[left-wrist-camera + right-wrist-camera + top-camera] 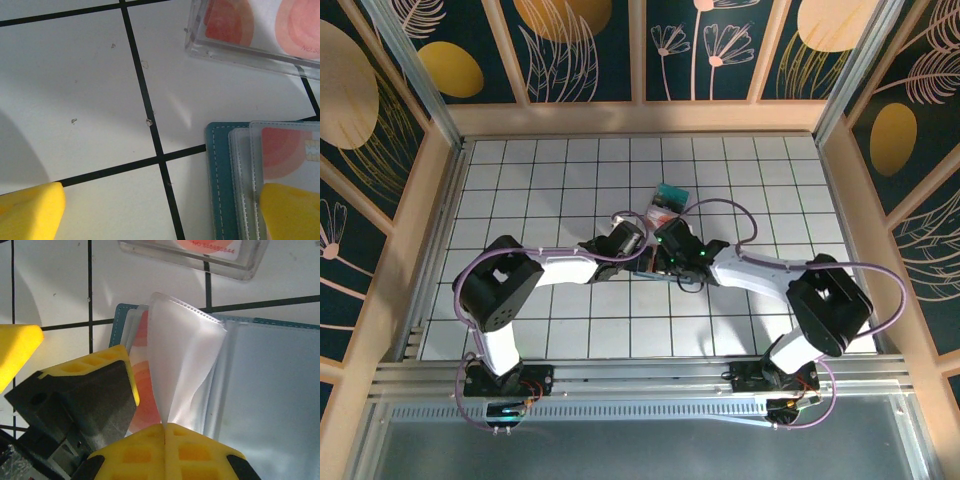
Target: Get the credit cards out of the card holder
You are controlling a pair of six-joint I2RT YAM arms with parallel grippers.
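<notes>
The teal card holder (218, 180) lies open on the tiled floor, clear sleeves facing up. My right gripper (165, 427) is shut on one clear sleeve (182, 355) and holds it lifted off the page. Under that sleeve sits a whitish-pink credit card with a red blotch (285, 150). My left gripper (160, 212) is open wide, one yellow fingertip (292, 210) on that card, the other (30, 212) over bare tile. Both grippers meet at mid-floor, left gripper (642, 252) beside right gripper (667, 260).
Just beyond the holder lie a pink-red credit card (660, 212) and a teal one (672, 190). The pink one shows close up (250, 30). Wooden walls (440, 200) ring the tiled floor, with open tiles on both sides.
</notes>
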